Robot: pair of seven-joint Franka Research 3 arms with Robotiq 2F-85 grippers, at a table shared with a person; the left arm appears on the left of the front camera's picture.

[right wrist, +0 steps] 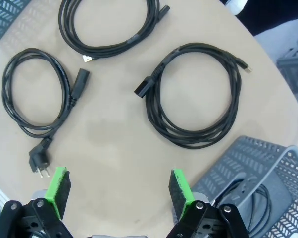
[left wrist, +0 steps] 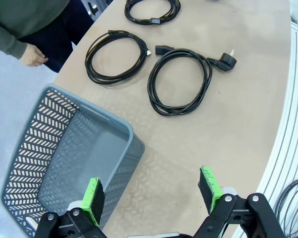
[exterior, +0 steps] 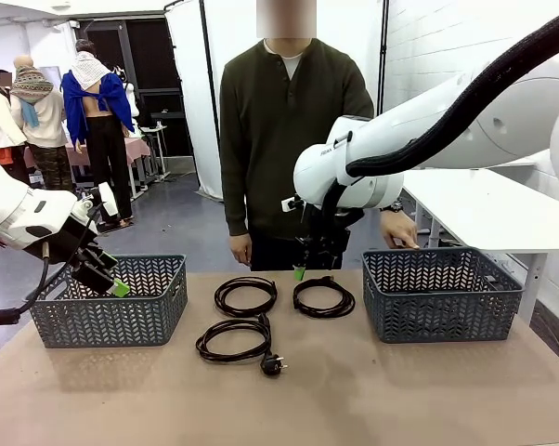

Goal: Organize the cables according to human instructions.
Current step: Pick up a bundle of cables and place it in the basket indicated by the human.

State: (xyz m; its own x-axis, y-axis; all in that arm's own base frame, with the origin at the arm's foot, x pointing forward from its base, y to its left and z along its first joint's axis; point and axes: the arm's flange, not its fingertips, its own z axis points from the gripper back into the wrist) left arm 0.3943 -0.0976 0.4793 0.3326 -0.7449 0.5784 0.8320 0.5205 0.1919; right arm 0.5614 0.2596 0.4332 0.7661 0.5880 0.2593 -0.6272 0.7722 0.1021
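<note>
**Robotics laboratory, test cell**
The setting is identified by a white left robot arm and a white right robot arm positioned over a brown surface, with a person stationed at its far edge. The cell is bounded by white partition screens and a white-painted brick wall. A grey floor and a white bench are seen behind.

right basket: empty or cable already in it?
Not empty: the right wrist view shows a black cable lying inside the right basket.
</note>
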